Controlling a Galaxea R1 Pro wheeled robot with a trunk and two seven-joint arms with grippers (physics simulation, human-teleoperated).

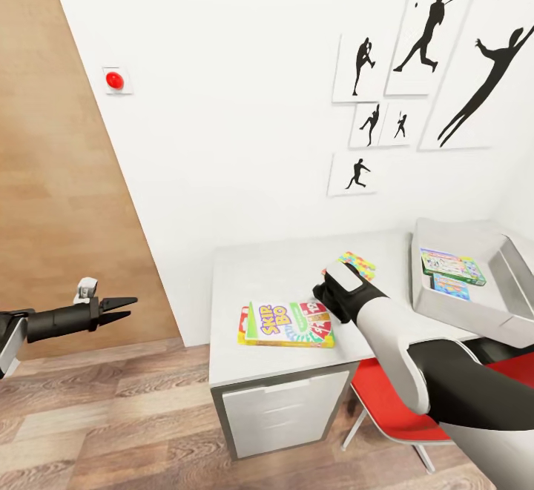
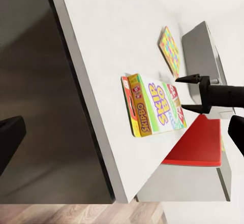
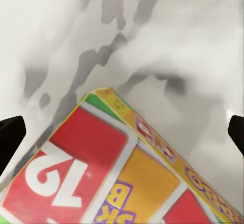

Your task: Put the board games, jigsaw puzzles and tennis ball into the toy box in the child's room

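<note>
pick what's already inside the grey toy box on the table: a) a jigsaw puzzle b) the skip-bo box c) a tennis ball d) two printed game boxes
d: in the head view the toy box holds two printed game boxes, a pale green one and a small blue one, while the Skip-Bo box and a jigsaw puzzle lie on the table outside it.

One Skip-Bo board game [image 1: 289,325] lies on the one table [image 1: 252,275]. One jigsaw puzzle [image 1: 357,264] shows on the tabletop, partly hidden by the right arm. One toy box [image 1: 452,308] stands on the table, and two more board games lie inside it: a pale one with green [image 1: 451,265] and a small blue one [image 1: 450,286]. Six athlete silhouette pictures [image 1: 427,34] hang on the wall. One red round button [image 1: 114,80] sits on the wall. One red chair [image 1: 386,405] stands at the table.
</note>
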